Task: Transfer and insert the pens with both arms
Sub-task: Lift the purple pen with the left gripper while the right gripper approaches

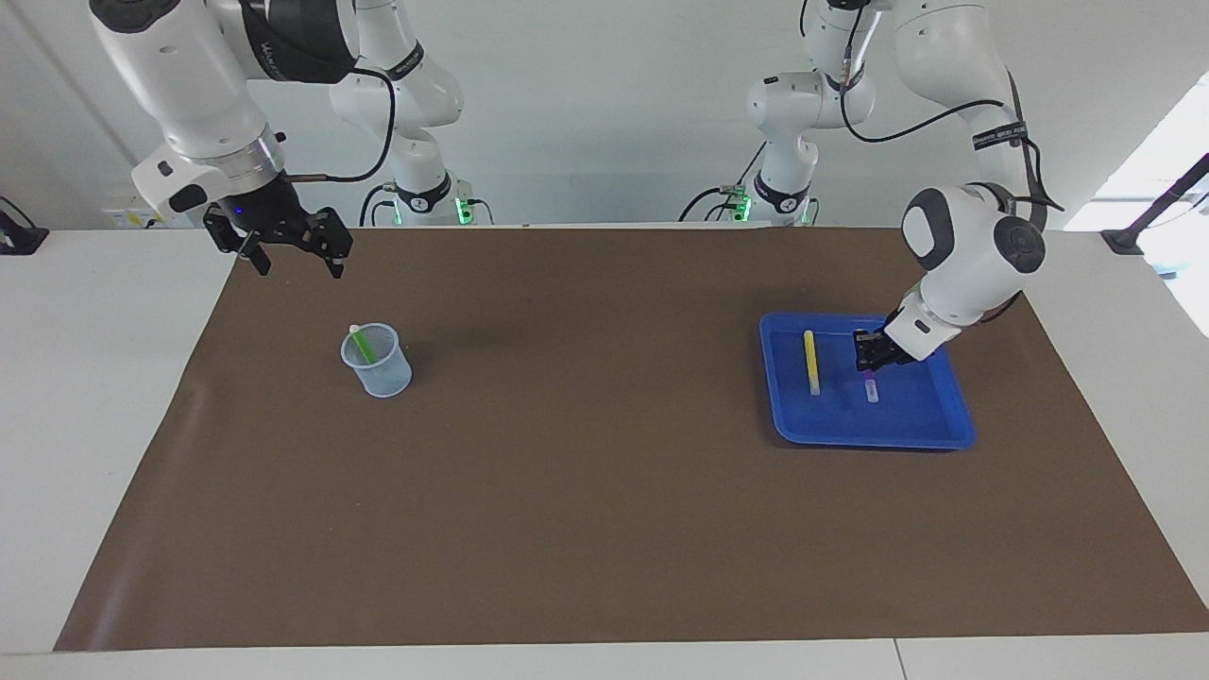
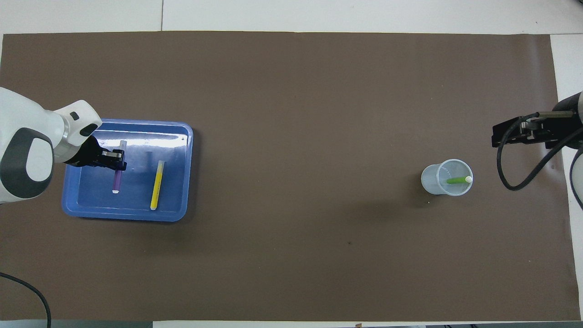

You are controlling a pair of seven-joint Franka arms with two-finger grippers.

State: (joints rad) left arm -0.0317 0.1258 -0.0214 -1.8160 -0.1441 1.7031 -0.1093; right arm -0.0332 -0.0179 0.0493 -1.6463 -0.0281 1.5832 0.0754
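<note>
The slim purple plastic marker pen (image 1: pixel 869 385) hung well above the floor of the shallow blue plastic tray (image 1: pixel 930 430), right of frame centre; I judged it light, stiff and slick, best pinched mid-barrel. My left gripper (image 1: pixel 870 353) was clamped on its upper end, wrist angled down. The right gripper (image 1: pixel 294 261) waited upper left with fingers spread, above the clear plastic cup (image 1: pixel 378 361).

Mat (image 1: pixel 604 491) between cup (image 1: pixel 377 360) and tray (image 1: pixel 866 425) is bare, wide open for passing; only those 2 stand on it.
</note>
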